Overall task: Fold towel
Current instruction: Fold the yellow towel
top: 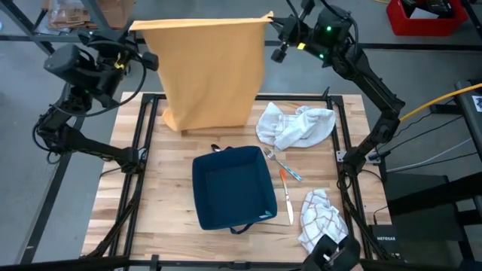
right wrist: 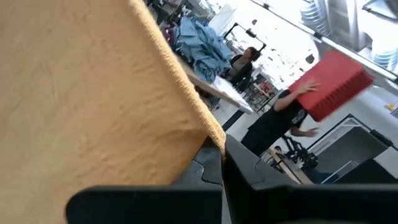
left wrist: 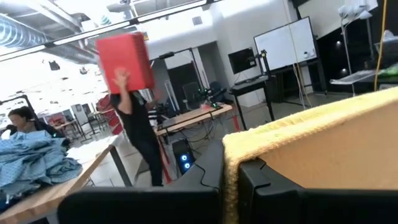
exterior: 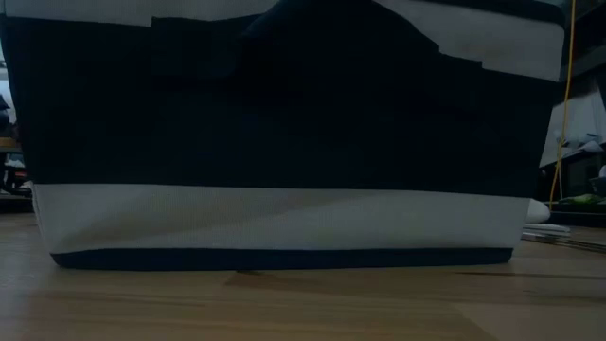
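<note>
A: Status? Where's the towel?

B: Up in the air over the far edge of the table. Left gripper is clamped on its far-left corner, right gripper on the far-right corner. Top edge is stretched roughly straight between them; the lower hem hangs down to the far part of the table.

A: Step?

B: Looks like spread-and-lay before the first fold. Early in the task, I'd say.

A: How to do it clean?

B: Keep both corners level and the top edge taut, then bring both arms nearward together so the hem lands first and the cloth rolls out flat. Uneven speed would likely skew it.

A: Obstacles?

B: Blue basket sits mid-table, white cloth just right of the towel, checked cloth near-right, utensils between those. Free space is tight; lay it far-left.
</note>
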Action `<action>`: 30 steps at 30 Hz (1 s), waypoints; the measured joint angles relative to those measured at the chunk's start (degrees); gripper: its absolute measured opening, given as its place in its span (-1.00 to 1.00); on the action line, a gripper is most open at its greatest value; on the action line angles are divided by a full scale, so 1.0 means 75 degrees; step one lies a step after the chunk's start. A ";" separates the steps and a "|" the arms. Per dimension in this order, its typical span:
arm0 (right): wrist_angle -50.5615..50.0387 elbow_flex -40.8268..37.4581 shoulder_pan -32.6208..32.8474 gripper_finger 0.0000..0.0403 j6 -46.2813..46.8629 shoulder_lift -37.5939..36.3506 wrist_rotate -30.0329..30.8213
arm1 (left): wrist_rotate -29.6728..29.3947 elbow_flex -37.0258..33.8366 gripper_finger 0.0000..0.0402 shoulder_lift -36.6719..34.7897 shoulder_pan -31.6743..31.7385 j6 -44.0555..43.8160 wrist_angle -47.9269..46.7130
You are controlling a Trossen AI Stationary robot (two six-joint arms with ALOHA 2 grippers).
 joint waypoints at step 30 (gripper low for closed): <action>0.2777 -0.0003 -0.0046 -1.00 -0.3019 -0.0020 0.1564 | 0.1928 0.1034 -1.00 0.1662 0.0017 0.7632 0.4933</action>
